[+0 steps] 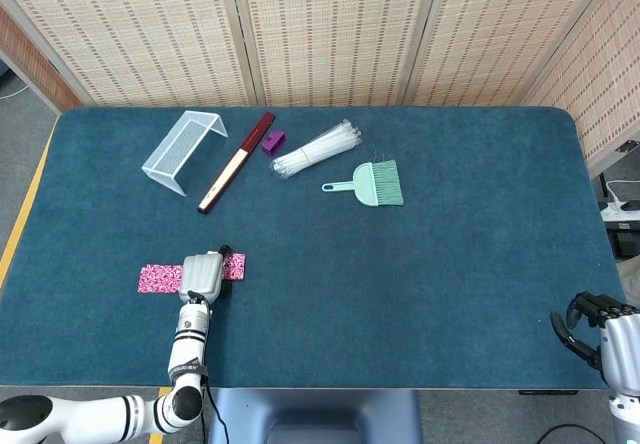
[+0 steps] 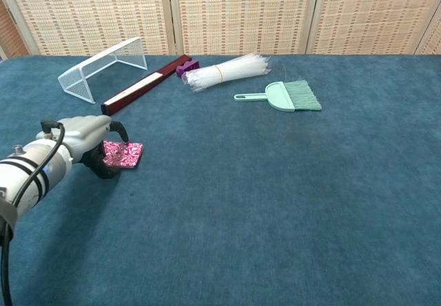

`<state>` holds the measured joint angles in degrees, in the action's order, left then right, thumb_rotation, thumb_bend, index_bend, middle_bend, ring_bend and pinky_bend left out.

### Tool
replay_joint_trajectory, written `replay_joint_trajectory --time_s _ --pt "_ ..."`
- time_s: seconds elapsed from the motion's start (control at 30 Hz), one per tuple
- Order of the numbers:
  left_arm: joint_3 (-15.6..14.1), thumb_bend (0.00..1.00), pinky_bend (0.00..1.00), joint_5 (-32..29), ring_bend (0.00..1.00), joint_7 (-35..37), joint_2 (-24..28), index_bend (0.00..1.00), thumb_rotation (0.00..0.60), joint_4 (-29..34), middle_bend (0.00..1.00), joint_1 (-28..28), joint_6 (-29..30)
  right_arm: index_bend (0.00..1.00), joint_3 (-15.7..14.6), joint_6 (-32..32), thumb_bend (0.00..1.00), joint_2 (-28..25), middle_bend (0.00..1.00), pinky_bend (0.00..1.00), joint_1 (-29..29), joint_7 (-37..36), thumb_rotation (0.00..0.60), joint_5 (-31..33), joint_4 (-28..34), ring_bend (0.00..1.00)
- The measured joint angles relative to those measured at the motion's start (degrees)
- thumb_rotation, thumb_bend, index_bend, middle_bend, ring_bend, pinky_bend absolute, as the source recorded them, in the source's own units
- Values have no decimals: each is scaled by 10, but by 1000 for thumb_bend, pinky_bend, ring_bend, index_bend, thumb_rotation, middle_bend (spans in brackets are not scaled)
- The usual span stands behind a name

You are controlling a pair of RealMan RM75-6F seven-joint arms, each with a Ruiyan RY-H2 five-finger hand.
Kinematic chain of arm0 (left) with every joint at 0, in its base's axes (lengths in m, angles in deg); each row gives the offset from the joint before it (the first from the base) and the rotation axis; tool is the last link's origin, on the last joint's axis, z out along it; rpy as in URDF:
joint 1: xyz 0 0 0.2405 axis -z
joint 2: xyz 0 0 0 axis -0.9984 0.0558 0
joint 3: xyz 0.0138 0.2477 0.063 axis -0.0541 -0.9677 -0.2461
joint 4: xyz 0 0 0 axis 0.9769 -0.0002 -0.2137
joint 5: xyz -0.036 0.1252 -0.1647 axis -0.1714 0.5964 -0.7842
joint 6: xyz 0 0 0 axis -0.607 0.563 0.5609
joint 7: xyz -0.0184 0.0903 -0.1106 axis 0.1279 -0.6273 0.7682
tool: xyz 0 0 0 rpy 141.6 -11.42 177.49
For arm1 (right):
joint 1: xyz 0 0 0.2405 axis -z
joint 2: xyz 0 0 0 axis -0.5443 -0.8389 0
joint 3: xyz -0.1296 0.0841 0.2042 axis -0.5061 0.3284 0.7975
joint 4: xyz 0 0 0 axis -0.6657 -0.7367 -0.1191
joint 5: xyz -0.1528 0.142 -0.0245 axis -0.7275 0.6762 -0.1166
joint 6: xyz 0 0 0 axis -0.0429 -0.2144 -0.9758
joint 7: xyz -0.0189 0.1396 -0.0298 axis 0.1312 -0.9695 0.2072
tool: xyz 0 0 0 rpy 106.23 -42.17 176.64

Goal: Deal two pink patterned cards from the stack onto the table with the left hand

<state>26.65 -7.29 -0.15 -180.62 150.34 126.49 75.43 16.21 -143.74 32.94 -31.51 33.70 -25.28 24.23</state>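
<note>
I've got the blue carpeted table (image 1: 420, 264) filling both views, woven screen panels (image 1: 330, 29) behind it. Far left sits the white wire-mesh rack (image 1: 184, 150), standing on its legs. Next to it the long dark-red flat bar w/ a pale strip (image 1: 236, 162), lying diagonal, its far end just beside a small purple block (image 1: 273, 142). Right of that, a bundle of clear plastic straws (image 1: 316, 149), then the mint-green hand brush (image 1: 367, 183), bristles pointing right, well apart from the cards.

My left hand (image 1: 203, 276) is low over the near-left part of the table, sitting on top of the pink patterned cards (image 1: 160, 278). From the head view, pink shows on both sides of the hand – a longer strip to the left, a short bit to the right. Chest view shows the dark fingertips (image 2: 105, 167) curled down, touching the card edge (image 2: 125, 154); can't tell if anything's actually pinched.

My right hand (image 1: 596, 329) is off the near-right table corner, fingers curled in, holding nothing.
</note>
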Motion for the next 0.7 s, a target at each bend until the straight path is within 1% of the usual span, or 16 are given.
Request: replay_joint_trajectory --time_s 0.7 --pt "1 341 1000 14 1000 11 -16 282 600 -15 1000 -6 3 755 0 1 226 -1 699 914 0 1 600 0 1 731"
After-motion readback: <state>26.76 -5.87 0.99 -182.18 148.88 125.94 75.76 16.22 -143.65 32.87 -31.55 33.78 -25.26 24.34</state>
